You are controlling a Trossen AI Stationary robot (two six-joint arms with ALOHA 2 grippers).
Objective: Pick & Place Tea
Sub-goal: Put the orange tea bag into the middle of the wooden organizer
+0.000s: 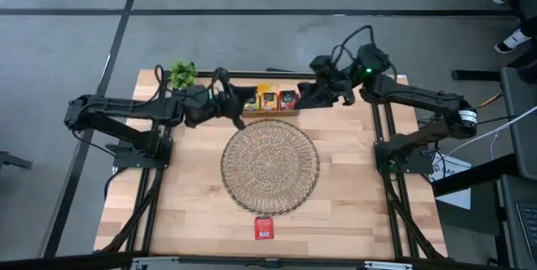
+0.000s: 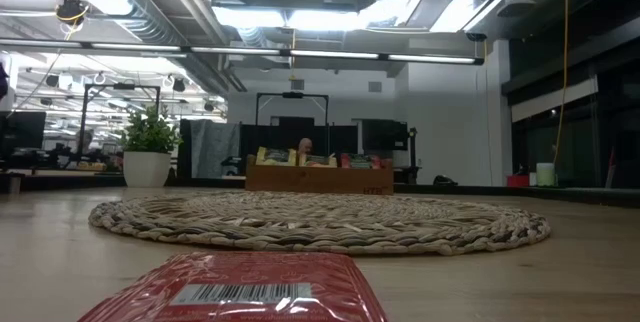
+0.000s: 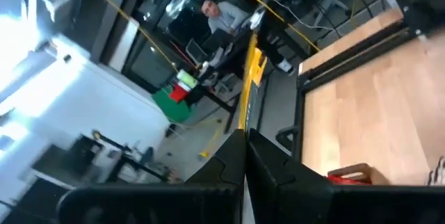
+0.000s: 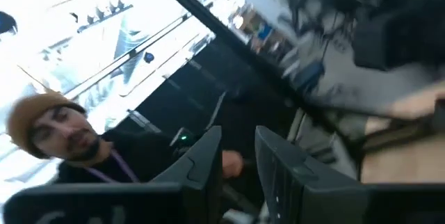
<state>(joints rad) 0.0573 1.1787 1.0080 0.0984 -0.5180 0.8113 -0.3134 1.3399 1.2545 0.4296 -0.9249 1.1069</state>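
Nearest, a flat red foil tea sachet (image 1: pixel 264 228) with a barcode label lies alone on the pale wooden plank table (image 1: pixel 352 211), close to its front edge. Beyond it sits a round woven wicker mat (image 1: pixel 269 166), coarse and coiled, bare on top. Farther back, a low wooden box (image 1: pixel 270 111) at the table's rear edge holds more sachets (image 1: pixel 278 99), yellow, orange and red, standing on edge. A small green potted plant (image 1: pixel 182 73) in a white pot stands at the rear left corner. Above the box's left end, the left gripper (image 3: pixel 245 156) has its jaws pressed together on a yellow sachet. By the box's right end, the right gripper (image 4: pixel 238 156) shows its jaws slightly apart, holding nothing.
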